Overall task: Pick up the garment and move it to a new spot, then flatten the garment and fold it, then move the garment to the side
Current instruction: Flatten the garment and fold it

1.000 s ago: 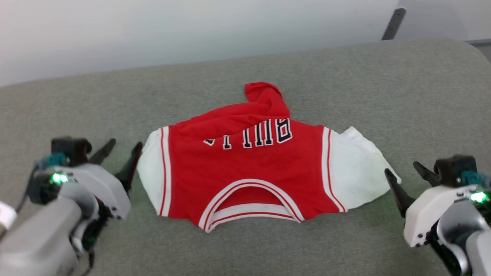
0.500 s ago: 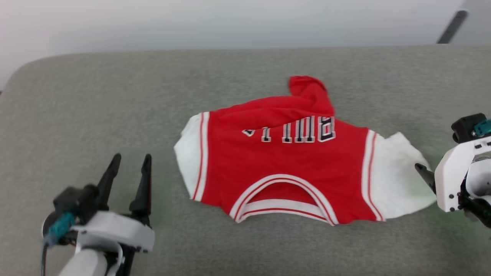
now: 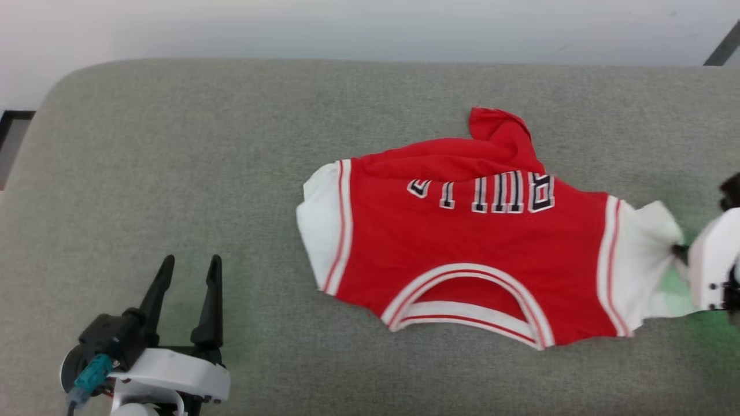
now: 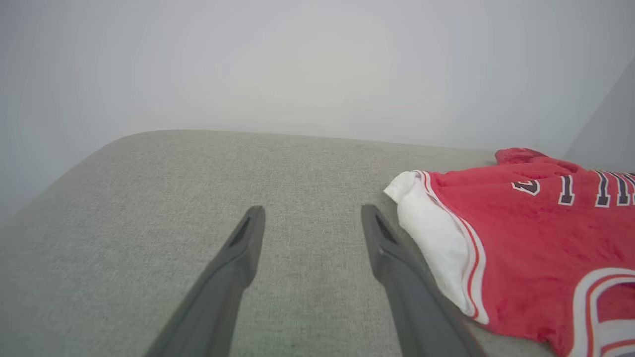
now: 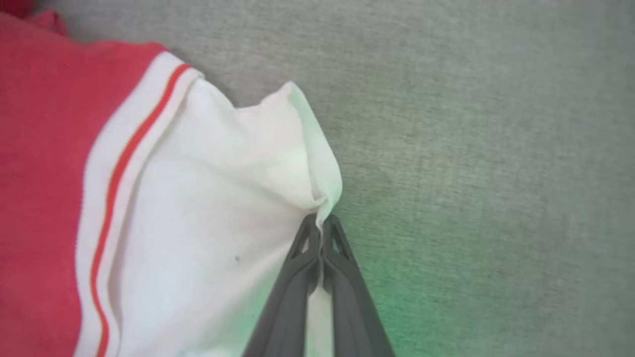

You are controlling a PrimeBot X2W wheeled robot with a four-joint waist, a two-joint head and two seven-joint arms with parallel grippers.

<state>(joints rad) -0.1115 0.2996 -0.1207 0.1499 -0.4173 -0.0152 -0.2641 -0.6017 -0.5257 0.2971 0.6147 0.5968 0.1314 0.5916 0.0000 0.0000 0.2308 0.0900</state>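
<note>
The garment (image 3: 480, 242), a red jersey with white short sleeves and black lettering, lies spread on the grey cushion with its neck opening toward me. My right gripper (image 3: 677, 250) is at the far right, shut on the edge of the white sleeve (image 5: 238, 198), which bunches into its fingertips (image 5: 321, 229). My left gripper (image 3: 189, 266) stands open at the lower left, empty, a hand's width left of the other white sleeve (image 4: 436, 238). In the left wrist view the left gripper (image 4: 311, 215) has bare cushion between its fingers.
The grey fabric cushion (image 3: 173, 173) has a rounded left corner and ends at a pale wall behind. A dark slanted bar (image 3: 721, 52) shows at the top right. Wide bare cushion lies left of the garment.
The head camera has turned, shifting the whole picture rightward. My right gripper reached the white sleeve and shut on its edge, puckering the cloth. The left gripper stays open.
</note>
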